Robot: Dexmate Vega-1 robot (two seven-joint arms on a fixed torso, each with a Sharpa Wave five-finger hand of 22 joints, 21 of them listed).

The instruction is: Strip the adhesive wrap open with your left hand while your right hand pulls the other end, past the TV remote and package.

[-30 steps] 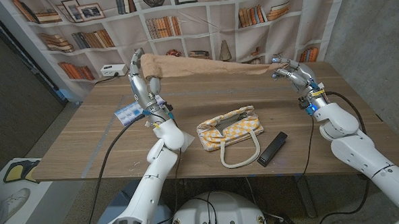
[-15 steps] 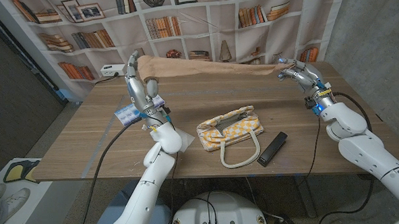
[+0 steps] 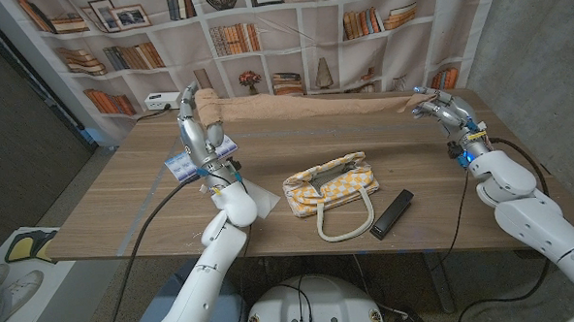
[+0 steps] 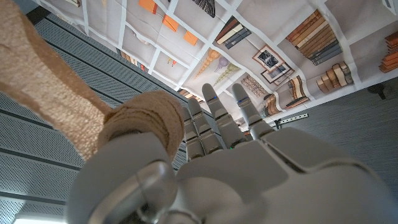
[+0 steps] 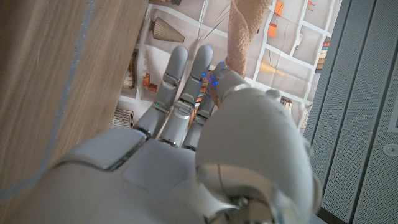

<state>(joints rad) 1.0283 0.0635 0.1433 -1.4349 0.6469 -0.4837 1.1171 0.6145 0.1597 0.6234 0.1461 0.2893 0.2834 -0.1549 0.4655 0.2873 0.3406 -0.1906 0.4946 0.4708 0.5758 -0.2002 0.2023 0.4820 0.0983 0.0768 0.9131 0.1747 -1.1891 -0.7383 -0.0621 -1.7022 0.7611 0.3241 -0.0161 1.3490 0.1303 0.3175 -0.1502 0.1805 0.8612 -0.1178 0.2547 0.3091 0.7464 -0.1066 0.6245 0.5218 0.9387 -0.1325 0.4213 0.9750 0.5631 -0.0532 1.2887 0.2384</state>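
A tan adhesive wrap (image 3: 304, 103) stretches in a long strip across the back of the table, held up in the air between both hands. My left hand (image 3: 195, 121) is raised at the left and grips the roll (image 4: 140, 118) between thumb and fingers. My right hand (image 3: 438, 106) at the far right pinches the free end (image 5: 245, 28). In front of the strip, on the table, lie a black TV remote (image 3: 391, 214) and a yellow checked bag (image 3: 332, 184) with a looped handle.
A blue and white packet (image 3: 188, 162) lies on the wooden table (image 3: 124, 207) near my left arm. A bookshelf backdrop (image 3: 291, 25) hangs behind the table. Cables run off the table's front edge.
My right hand has drawn farther right and my left hand slightly left and down, so the strip is longer and lies lower and flatter over the table's back.
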